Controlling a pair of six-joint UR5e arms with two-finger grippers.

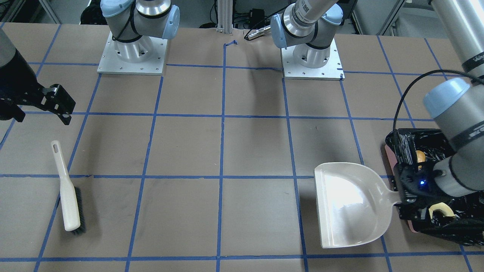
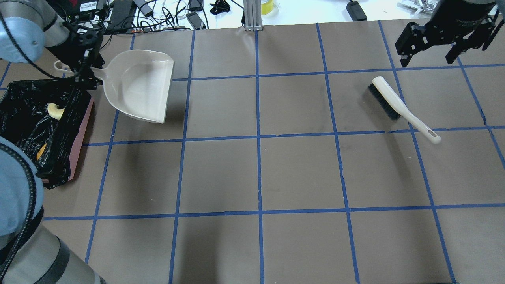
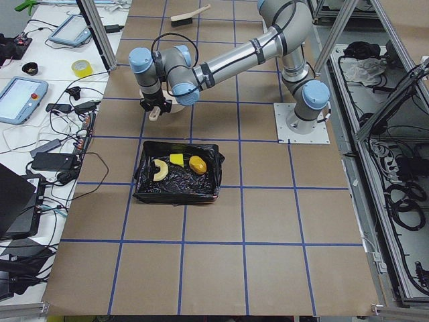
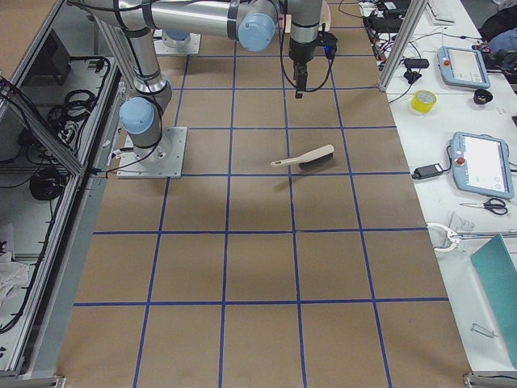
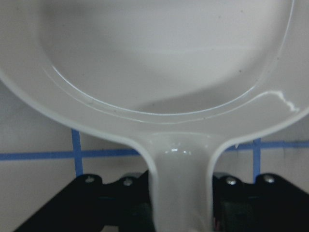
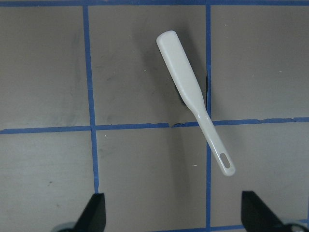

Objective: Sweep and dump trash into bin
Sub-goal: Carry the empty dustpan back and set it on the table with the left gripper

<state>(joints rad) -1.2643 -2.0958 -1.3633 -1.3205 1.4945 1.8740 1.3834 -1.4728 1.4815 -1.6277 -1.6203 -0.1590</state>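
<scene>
With all three trash items (image 3: 198,164) lying in the bin (image 2: 84,127), the empty dustpan (image 2: 140,88), clenched at its handle by the jaws of the left gripper (image 2: 87,73), is best set flat on the table (image 2: 300,169) before release, while the jaws of the right gripper (image 2: 427,59) are spread near the brush (image 2: 388,103).

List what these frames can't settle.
- Sponge wedge: seen only in exterior left; the left arm covers the bin front-facing, the bin's wall hides it overhead.
- Left tool grip on the dustpan handle: cut off by left wrist view's bottom edge.
- Brush bristles: under its back in right wrist view.
</scene>
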